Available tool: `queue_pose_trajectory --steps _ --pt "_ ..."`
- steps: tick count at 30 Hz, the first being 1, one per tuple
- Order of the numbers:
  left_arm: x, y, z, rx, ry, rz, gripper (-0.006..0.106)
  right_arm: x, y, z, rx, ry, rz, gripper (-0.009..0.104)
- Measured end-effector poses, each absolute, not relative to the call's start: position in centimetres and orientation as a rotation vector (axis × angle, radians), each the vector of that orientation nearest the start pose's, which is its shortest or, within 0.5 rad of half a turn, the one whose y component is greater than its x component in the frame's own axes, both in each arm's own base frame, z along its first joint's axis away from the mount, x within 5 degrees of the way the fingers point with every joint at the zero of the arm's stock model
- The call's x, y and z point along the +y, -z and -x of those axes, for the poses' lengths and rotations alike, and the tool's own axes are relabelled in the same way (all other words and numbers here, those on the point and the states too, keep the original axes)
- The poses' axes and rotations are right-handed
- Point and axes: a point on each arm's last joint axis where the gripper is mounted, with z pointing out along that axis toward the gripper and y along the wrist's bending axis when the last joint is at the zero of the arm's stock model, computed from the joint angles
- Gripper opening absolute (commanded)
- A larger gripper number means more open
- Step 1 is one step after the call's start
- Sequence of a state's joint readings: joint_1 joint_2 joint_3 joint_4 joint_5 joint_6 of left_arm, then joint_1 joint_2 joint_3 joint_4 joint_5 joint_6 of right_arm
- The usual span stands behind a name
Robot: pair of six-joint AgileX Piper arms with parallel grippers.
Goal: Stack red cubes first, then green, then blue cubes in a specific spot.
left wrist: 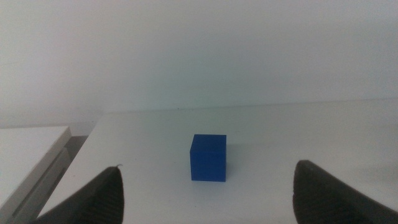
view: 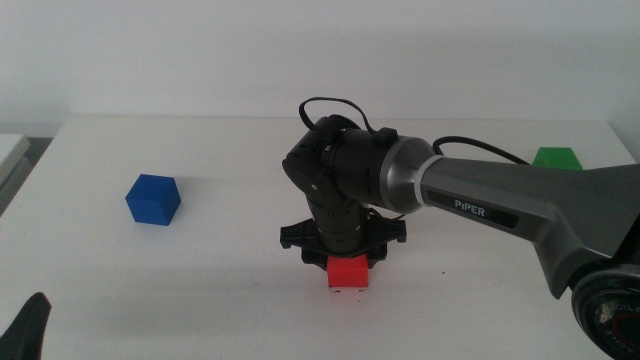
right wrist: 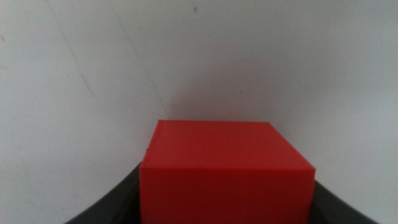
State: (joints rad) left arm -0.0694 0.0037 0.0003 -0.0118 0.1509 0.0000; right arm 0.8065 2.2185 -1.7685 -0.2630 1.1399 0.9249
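The white table (view: 250,170) is filling most of the middle view, and the right arm (view: 500,205) is reaching in from the right edge toward lower centre. Its right gripper (view: 347,262) is pointing straight down there, jaws clamped on the red cube (view: 348,271), which seems to be sitting at or just above the tabletop; I cannot tell whether it is touching. In the right wrist view the red cube (right wrist: 227,171) is filling the space between the dark jaws. The left gripper (view: 28,325) is waiting at the bottom left corner, and in its own wrist view its jaws are standing wide apart with nothing between them. The blue cube (view: 153,199) is resting at centre left, well apart from the red. The green cube (view: 557,158) is peeking out behind the arm at the right edge. I would say the first step, placing red, is in hand; next comes letting go cleanly, then fetching green.
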Motion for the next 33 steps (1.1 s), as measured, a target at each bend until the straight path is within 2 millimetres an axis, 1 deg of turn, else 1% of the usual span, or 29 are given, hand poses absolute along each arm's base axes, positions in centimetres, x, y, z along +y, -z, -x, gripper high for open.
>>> queue_pose_trajectory --steps 8,9,10,11,12,13,16,17,19,20,23,25,26,28,30,32,33 --pt "-0.4 -19.9 -5.6 1.638 0.063 -0.049 0.091 31.1 -16.5 -32.8 2.911 0.164 -0.033 0.012" --pt "-0.4 -19.9 -5.6 1.638 0.063 -0.049 0.091 31.1 -16.4 -32.8 2.913 0.167 -0.033 0.020" --pt "-0.4 -19.9 -5.6 1.638 0.063 -0.049 0.091 31.1 -16.4 -32.8 2.911 0.168 -0.032 0.024" --pt "-0.4 -19.9 -5.6 1.638 0.063 -0.049 0.091 31.0 -16.4 -32.9 2.911 0.168 -0.041 0.040" --pt "-0.4 -19.9 -5.6 1.638 0.063 -0.049 0.091 31.0 -16.4 -32.9 2.911 0.168 -0.041 0.059" --pt "-0.4 -19.9 -5.6 1.638 0.063 -0.049 0.091 31.0 -16.3 -32.9 2.912 0.170 -0.041 0.068" --pt "-0.4 -19.9 -5.6 1.638 0.063 -0.049 0.091 31.0 -16.2 -32.9 2.916 0.171 -0.039 0.087" --pt "-0.4 -19.9 -5.6 1.638 0.063 -0.049 0.091 31.0 -16.3 -32.9 2.916 0.172 -0.028 0.091" --pt "-0.4 -19.9 -5.6 1.638 0.063 -0.049 0.091 30.9 -17.5 -32.7 2.906 0.151 0.005 0.093" --pt "-0.4 -19.9 -5.6 1.638 0.063 -0.049 0.091 30.8 -18.8 -32.6 2.893 0.126 0.017 0.093" --pt "-0.4 -19.9 -5.6 1.638 0.063 -0.049 0.091 29.8 -23.8 -31.8 2.824 0.056 0.065 0.093" --pt "-0.4 -19.9 -5.6 1.638 0.063 -0.049 0.091 28.2 -27.9 -31.4 2.757 -0.004 0.095 0.093" --pt "-0.4 -19.9 -5.6 1.638 0.063 -0.049 0.091 27.1 -29.4 -31.5 2.732 -0.018 0.107 0.093" --pt "-0.4 -19.9 -5.6 1.638 0.063 -0.049 0.091 24.0 -32.2 -32.3 2.684 -0.030 0.117 0.093" --pt "-0.4 -19.9 -5.6 1.638 0.063 -0.049 0.091 20.6 -33.8 -33.7 2.655 -0.011 0.104 0.093" --pt "-0.4 -19.9 -5.6 1.638 0.063 -0.049 0.091 16.6 -34.0 -35.6 2.662 0.035 0.071 0.093" --pt "-0.4 -19.9 -5.6 1.638 0.063 -0.049 0.091 15.0 -34.0 -36.3 2.670 0.048 0.054 0.093"
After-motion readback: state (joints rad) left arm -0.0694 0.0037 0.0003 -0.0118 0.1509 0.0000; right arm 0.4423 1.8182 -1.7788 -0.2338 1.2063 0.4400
